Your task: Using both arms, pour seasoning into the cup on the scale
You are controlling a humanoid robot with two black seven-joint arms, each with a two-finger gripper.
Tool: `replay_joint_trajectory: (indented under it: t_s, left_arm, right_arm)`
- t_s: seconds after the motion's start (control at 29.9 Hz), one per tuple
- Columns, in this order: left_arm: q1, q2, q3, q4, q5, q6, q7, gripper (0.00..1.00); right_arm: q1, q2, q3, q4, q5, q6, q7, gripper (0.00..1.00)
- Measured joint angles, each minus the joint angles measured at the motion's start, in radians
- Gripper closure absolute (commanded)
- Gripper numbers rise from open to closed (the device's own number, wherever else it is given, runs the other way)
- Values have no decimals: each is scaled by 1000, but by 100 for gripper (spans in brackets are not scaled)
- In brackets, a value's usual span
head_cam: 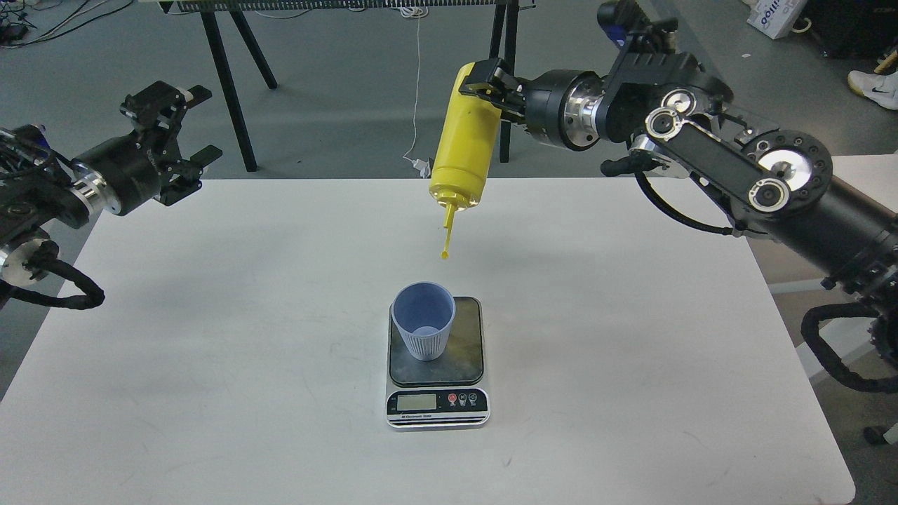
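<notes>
The light-blue ribbed cup (pixel 423 328) stands upright on the left part of the dark plate of the scale (pixel 459 358), near the table's middle front. My right gripper (pixel 491 88) is shut on the base end of the yellow seasoning bottle (pixel 463 144), which hangs upside down, nozzle pointing down. Its nozzle tip and dangling cap (pixel 445 251) are above and a little behind the cup, not touching it. My left gripper (pixel 175 133) is open and empty, far left, above the table's back left corner.
The white table (pixel 245 315) ends at its back edge just behind the bottle. Black table legs (pixel 231 84) and a white cable stand on the grey floor beyond. My right arm's elbow spans the back right of the table.
</notes>
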Motion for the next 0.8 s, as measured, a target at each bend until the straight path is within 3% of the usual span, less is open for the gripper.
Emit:
replay_joint_trajectory:
  t_s: [0.8]
  left_arm:
    - [9,-7,3,0,4,0,-38,1]
  right_arm:
    - [102,137,-169,-60,-99,-15,22,94]
